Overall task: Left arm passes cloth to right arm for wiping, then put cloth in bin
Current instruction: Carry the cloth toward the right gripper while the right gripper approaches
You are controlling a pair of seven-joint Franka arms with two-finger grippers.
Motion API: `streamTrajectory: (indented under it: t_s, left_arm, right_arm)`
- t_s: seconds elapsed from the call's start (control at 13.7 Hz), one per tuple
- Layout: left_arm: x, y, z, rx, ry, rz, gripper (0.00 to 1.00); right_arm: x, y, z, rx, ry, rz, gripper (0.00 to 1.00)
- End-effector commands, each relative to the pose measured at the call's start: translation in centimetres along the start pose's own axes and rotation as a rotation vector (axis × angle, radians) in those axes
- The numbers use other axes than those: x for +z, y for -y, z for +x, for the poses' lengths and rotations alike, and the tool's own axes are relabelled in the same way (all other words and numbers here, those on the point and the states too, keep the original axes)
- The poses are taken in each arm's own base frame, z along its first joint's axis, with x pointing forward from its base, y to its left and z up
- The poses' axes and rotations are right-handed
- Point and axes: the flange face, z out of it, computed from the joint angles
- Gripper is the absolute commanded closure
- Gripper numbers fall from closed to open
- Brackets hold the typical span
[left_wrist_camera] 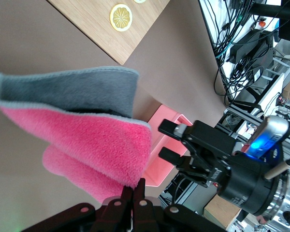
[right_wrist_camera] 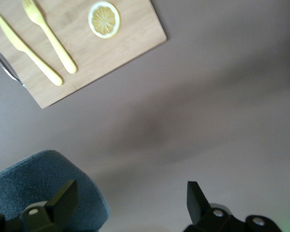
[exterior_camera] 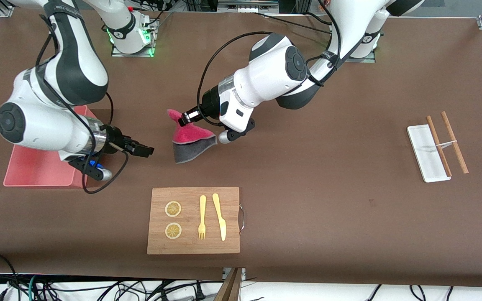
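Cloth (exterior_camera: 191, 138) is what you should look at first: it hangs in the air over the bare brown worktop (exterior_camera: 329, 200), pinched at one corner by the left tool (exterior_camera: 185, 118), whose fingers are pressed together on the fabric. You can see the pink face draping down with the grey face folded out along the lower edge; in the left wrist view the cloth (left_wrist_camera: 82, 125) shows both faces, grey above pink. Your right tool (exterior_camera: 145, 150) is in the air just beside the cloth, toward the right arm's end of the worktop, with its fingers spread and nothing between them; the right wrist view shows the right tool (right_wrist_camera: 130, 198) wide apart and the cloth (right_wrist_camera: 43, 186) at one finger. The pink bin (exterior_camera: 36, 167) sits under the right arm (exterior_camera: 48, 121), at that arm's end of the worktop. Nearer the front camera than the cloth you have a wooden board (exterior_camera: 193, 220) carrying two lemon slices (exterior_camera: 173, 208), a yellow fork (exterior_camera: 202, 217) and a yellow knife (exterior_camera: 219, 216). Toward the left arm's end lie a white panel (exterior_camera: 423, 154) and two thick wooden sticks joined by a white link.
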Motion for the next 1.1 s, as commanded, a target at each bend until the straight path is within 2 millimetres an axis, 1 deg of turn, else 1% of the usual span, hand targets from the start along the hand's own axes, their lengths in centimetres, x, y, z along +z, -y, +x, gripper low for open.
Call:
streamTrajectory:
  t_s: [0.0,0.07,0.15,0.29,0.37,0.51,0.66,0.73,0.8,0.88,1.02]
  left_arm:
    - [-0.1,-0.6,-0.1,-0.018,0.021,-0.019,1.0]
    - [-0.1,-0.6,-0.1,-0.018,0.021,-0.019,1.0]
    - [-0.1,-0.6,-0.1,-0.018,0.021,-0.019,1.0]
    - [-0.1,-0.6,-0.1,-0.018,0.021,-0.018,1.0]
    - [-0.1,-0.6,-0.1,-0.018,0.021,-0.018,1.0]
    - [-0.1,-0.6,-0.1,-0.018,0.021,-0.018,1.0]
    - [-0.1,-0.6,-0.1,-0.018,0.021,-0.018,1.0]
    - [-0.1,-0.6,-0.1,-0.018,0.021,-0.018,1.0]
    - [-0.1,-0.6,-0.1,-0.018,0.021,-0.018,1.0]
    - [-0.1,-0.6,0.0,-0.019,0.02,-0.018,1.0]
    - [-0.1,-0.6,-0.1,-0.018,0.021,-0.018,1.0]
  right_arm:
    - [0.5,1.0,-1.4,0.06,0.028,-0.005,0.0]
    - [0.9,1.1,-1.6,0.084,0.04,-0.002,0.0]
    - [1.7,0.8,-1.7,0.134,0.067,0.0,0.0]
    - [3.4,0.2,-2.4,0.211,0.119,-0.026,0.0]
    - [3.8,0.0,-2.9,0.239,0.14,-0.048,0.0]
    - [3.9,-0.6,-3.4,0.273,0.187,-0.076,0.0]
    - [4.0,-1.4,-4.1,0.36,0.249,-0.046,0.0]
    - [3.9,-1.8,-4.2,0.401,0.275,-0.025,0.0]
    - [3.6,-2.6,-3.9,0.449,0.292,-0.002,0.0]
    - [3.5,-2.9,-4.1,0.474,0.316,0.017,0.0]
    - [3.4,-4.5,-4.1,0.526,0.358,0.062,0.0]
